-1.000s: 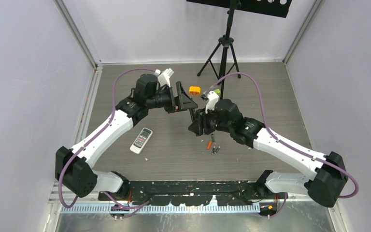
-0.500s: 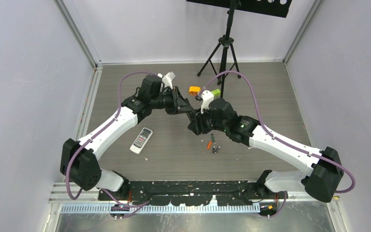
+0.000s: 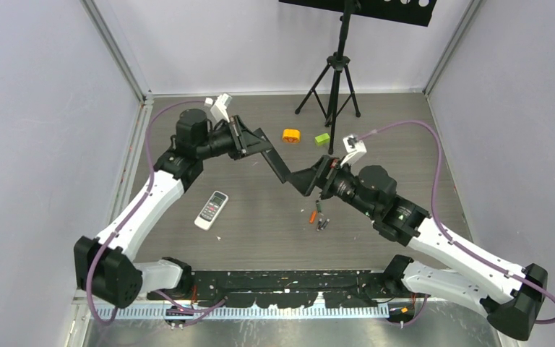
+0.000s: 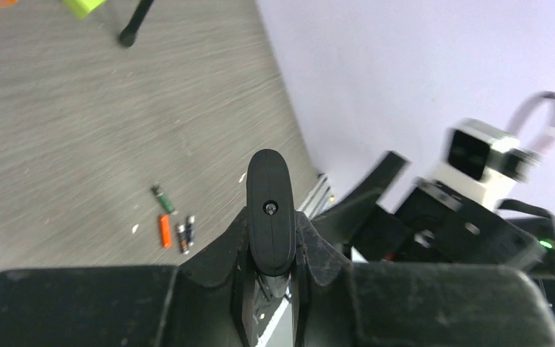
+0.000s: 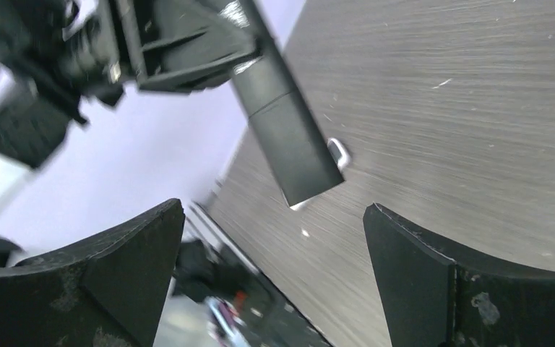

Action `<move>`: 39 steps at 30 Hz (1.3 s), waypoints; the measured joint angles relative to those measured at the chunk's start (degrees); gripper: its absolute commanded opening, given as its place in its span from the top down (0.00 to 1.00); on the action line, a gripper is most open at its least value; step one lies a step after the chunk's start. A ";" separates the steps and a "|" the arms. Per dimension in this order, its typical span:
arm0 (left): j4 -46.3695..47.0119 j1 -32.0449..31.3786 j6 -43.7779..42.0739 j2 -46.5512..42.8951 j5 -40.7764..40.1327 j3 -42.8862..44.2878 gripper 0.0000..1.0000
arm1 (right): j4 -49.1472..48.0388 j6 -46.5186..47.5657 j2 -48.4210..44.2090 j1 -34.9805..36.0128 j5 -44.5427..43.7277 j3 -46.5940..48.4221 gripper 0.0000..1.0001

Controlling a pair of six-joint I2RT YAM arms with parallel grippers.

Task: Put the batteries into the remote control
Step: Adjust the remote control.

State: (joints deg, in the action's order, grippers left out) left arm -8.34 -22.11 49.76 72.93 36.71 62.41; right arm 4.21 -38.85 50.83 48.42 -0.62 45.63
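**Black remote clamped in the left arm, batteries on the table**

Top view: the left gripper (image 3: 249, 141) clamps one end of the black remote (image 3: 274, 163) above mid-table. The right gripper (image 3: 305, 181) meets its other end. The batteries (image 3: 318, 217) lie right of centre and the white remote (image 3: 211, 210) left of it, its markings too small to read.

Left wrist: the fingers (image 4: 224, 253) pinch the remote (image 4: 269, 210) edge-on, with the batteries (image 4: 173, 224) beyond it.

Right wrist: the gripper (image 5: 273, 210) is spread wide, and the remote's (image 5: 289, 137) tip hangs ungripped ahead of the gap.
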 measured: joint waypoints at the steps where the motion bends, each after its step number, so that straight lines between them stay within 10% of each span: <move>1: 1.49 0.00 0.94 -1.31 0.09 -0.26 1.00 | -2.34 -4.48 -0.87 0.00 -1.55 -1.27 0.01; 13: 22.93 0.00 17.64 -9.03 -0.22 -7.43 1.00 | -25.86 -29.03 7.23 -0.04 -2.36 -5.97 0.05; 39: 30.56 -1.33 31.80 -8.85 1.07 -10.93 1.00 | -45.42 -36.52 9.42 0.42 -0.26 -9.77 0.99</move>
State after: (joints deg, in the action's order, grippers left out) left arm 22.22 -23.44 81.56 64.07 37.78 51.48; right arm -41.21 -75.37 60.25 48.84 -0.89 35.86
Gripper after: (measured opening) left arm 0.187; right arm 0.249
